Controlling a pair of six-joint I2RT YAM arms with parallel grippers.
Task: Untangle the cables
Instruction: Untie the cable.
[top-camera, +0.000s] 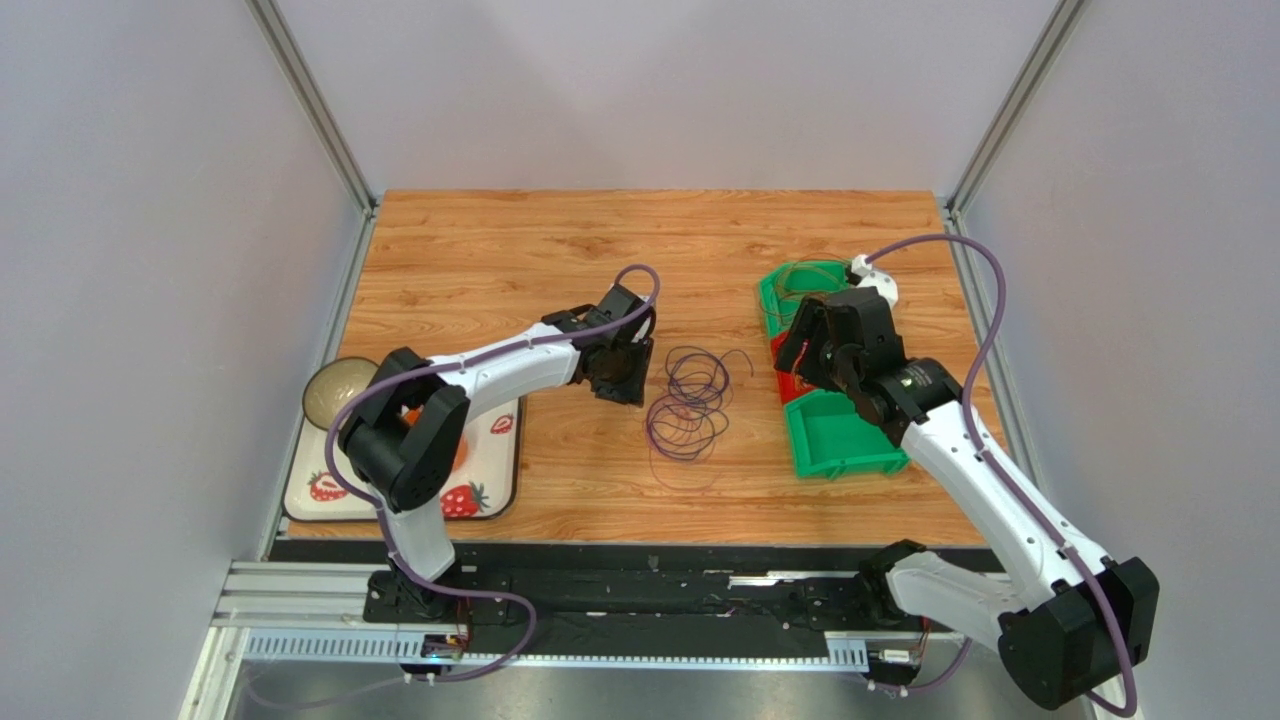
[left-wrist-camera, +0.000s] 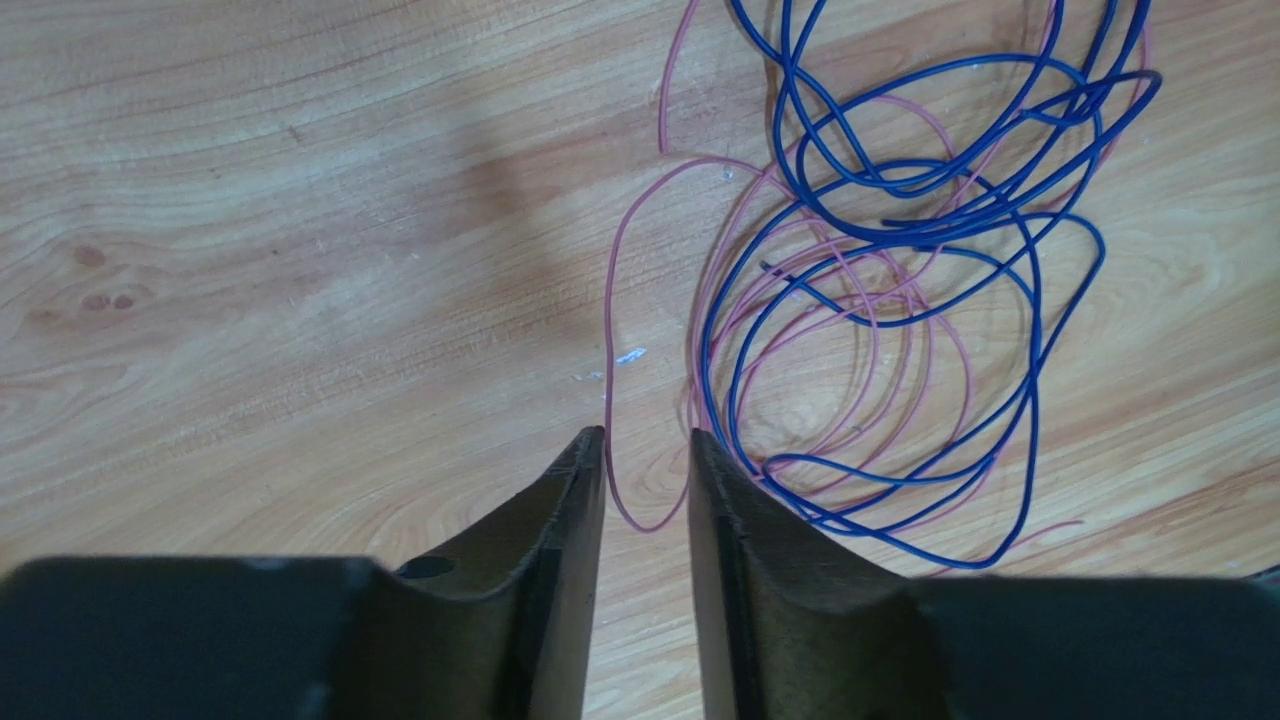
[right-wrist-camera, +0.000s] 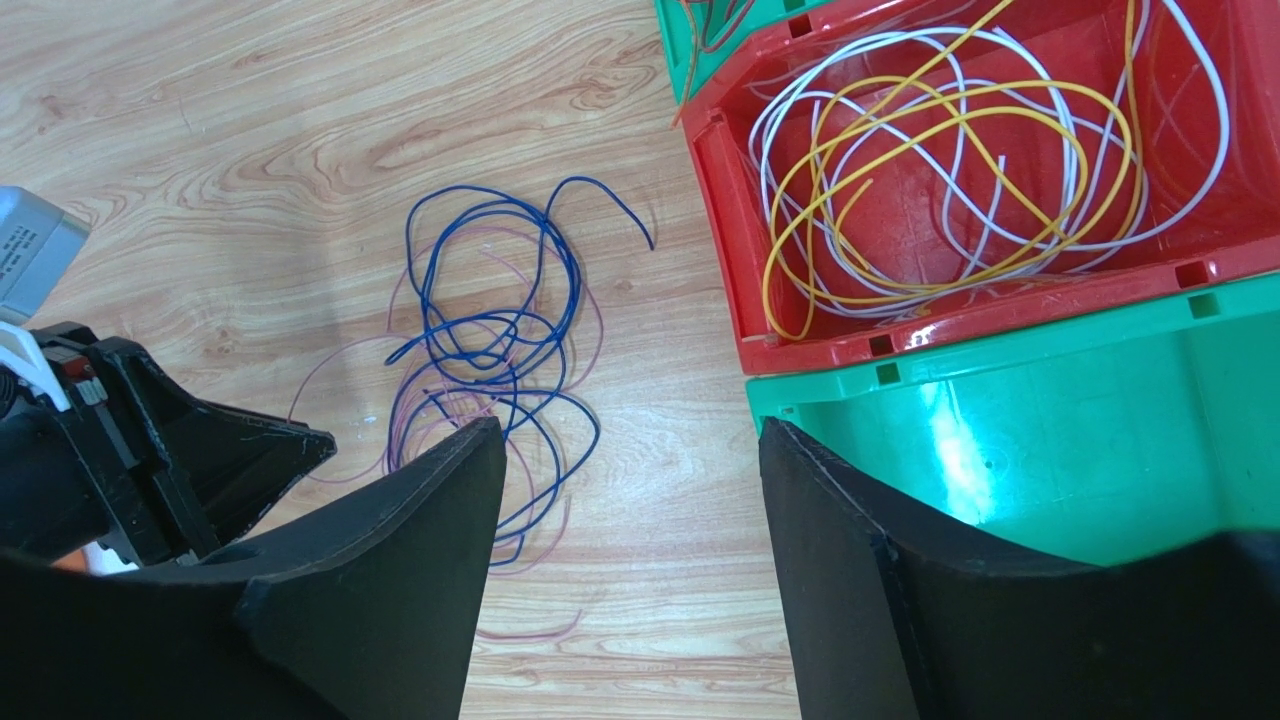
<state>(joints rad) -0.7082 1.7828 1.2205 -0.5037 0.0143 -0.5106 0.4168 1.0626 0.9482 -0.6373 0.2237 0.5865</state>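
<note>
Looking down from above, the left gripper hangs low over the wooden table, just beside a tangle of cables that lies loose near the middle of the boards. The right gripper is over a row of bins on the right. A green bin is nearest, a red bin behind it is mostly hidden by the arm, and a second green bin sits at the back. A strawberry-printed tray and a bowl sit at the left edge, partly behind the left arm. Grey walls and metal posts close the table in. From here the strands look dark purple, and neither gripper's jaws can be read.

The left wrist view separates the tangle into a blue cable and a thinner pink cable, wound through each other. The fingers stand a narrow gap apart with bare wood visible between them. The lowest bend of a pink loop lies in that gap at the tips; whether the pads touch it I cannot tell.

The right wrist view shows its own jaws wide apart with nothing between them, over the line where the bins meet the bare wood. It alone looks into the red bin, where white and yellow cables lie coiled together. The blue and pink tangle lies on the wood to the left, apart from the bins, with the left gripper beside it.
</note>
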